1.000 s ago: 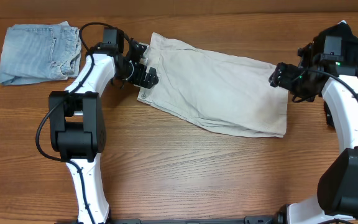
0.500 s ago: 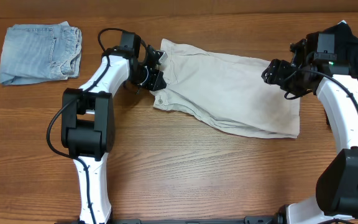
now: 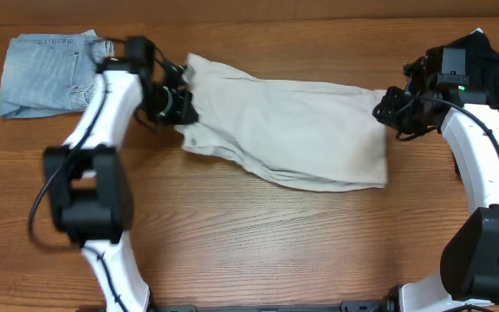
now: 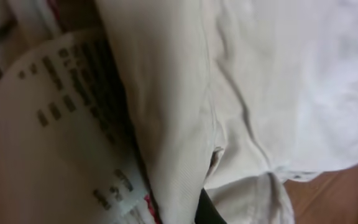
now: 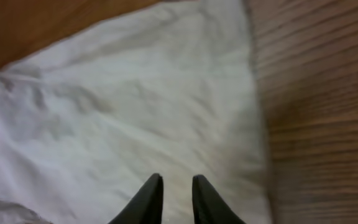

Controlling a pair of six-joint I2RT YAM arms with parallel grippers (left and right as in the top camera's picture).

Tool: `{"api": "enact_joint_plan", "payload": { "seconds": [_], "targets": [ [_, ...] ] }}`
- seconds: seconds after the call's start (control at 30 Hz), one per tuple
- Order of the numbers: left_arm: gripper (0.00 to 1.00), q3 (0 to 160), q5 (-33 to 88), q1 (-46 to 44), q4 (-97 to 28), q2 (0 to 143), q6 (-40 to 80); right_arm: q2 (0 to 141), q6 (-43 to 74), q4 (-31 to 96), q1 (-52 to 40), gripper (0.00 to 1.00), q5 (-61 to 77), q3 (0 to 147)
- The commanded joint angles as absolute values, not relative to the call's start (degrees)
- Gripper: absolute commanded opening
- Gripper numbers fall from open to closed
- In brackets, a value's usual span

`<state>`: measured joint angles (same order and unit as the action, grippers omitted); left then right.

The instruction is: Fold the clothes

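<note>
1. Grip of left gripper (image 3: 178,102) clamped tight on waistband end of khaki shorts (image 3: 293,130), upper left of centre in overhead view; white label (image 4: 48,137) and bunched cloth close against wrist camera.
2. At right gripper (image 3: 386,111), fingertips nearly together with slim gap, over shorts' leg end at right; hold on cloth impossible to tell.
3. Shorts spread across middle of wooden table (image 3: 258,251), between both grippers.
4. Farther out: folded denim garment (image 3: 50,74) at upper left, black garment (image 3: 492,61) at upper right edge.
</note>
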<state>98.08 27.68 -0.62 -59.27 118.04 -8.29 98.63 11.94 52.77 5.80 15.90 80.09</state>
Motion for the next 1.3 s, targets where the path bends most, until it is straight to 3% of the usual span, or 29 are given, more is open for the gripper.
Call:
{"api": "enact_joint_plan", "payload": {
  "seconds": [0.0,0.07,0.7,1.27],
  "targets": [
    [0.04,98.65,22.09,-0.8,-61.34,108.03,-10.96,99.2,12.21,53.32,5.58,0.1,16.84,81.17],
    [0.04,98.65,20.14,-1.23,-62.87,105.14,-11.33,100.07,12.19,53.19,5.45,0.04,17.58,80.51],
    [0.04,98.63,17.34,-2.26,-66.67,104.99,-11.14,105.41,13.78,40.91,-9.52,0.04,17.26,77.03],
    [0.04,98.63,15.81,-8.12,-62.81,105.01,-8.64,118.52,15.27,44.1,-10.0,0.04,16.1,76.93]
  ]
}}
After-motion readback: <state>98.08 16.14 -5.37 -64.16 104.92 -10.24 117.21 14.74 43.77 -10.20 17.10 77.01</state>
